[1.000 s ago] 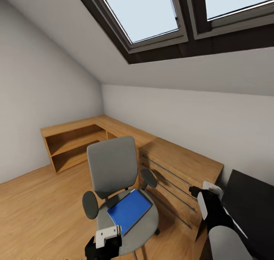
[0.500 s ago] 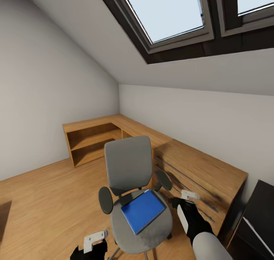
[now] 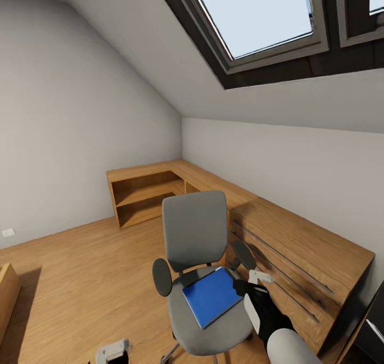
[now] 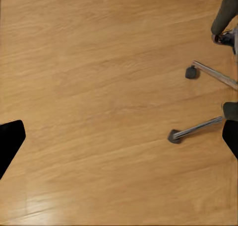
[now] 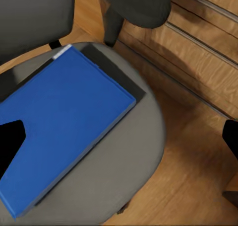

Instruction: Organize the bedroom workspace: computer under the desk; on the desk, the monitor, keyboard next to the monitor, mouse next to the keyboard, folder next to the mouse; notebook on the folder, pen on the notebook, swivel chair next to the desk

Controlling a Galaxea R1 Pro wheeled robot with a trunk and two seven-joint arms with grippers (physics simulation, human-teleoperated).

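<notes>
The swivel chair stands in the middle of the head view, grey seat and back, black armrests. On its seat lies the bright blue folder, flat and slightly askew. My right gripper hovers at the folder's right edge, just above the seat. In the right wrist view the right gripper is open, with the folder under one finger and the seat's edge towards the other. My left gripper hangs low over the floor left of the chair. It is open, and the chair's chrome legs lie beside it.
A plain wooden dresser stands right behind the chair, close to its right armrest. A low wooden corner shelf runs along the far walls. A dark furniture edge shows at the bottom right, a wooden piece at the far left. Open wood floor lies to the left.
The camera has turned left, so the whole scene slid right. My right gripper has come closer to the folder and the seat. My left gripper sits lower in the picture.
</notes>
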